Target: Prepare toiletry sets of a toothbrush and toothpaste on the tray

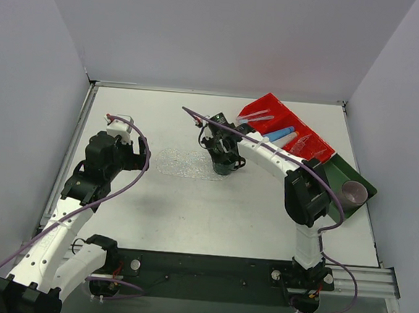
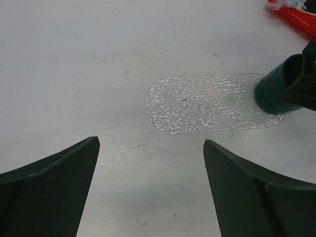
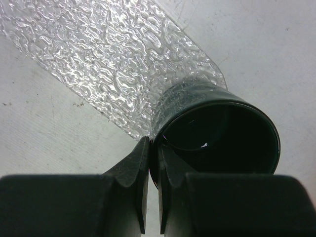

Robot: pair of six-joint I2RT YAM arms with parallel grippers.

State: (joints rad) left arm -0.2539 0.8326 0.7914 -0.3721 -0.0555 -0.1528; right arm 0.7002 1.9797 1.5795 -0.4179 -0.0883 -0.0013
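The tray [image 2: 197, 106] is clear plastic with a pebbled, glittery surface. The dark green mug [image 3: 193, 96] has a smooth, glossy finish. The table [image 2: 74, 64] is matt white, lightly scuffed.

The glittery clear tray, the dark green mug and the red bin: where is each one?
Glittery clear tray [image 2: 197, 103]: left wrist view, bare textured middle.
Dark green mug [image 3: 222, 133]: right wrist view, dark inside wall.
Red bin [image 1: 270, 103]: top external view, far corner wall.
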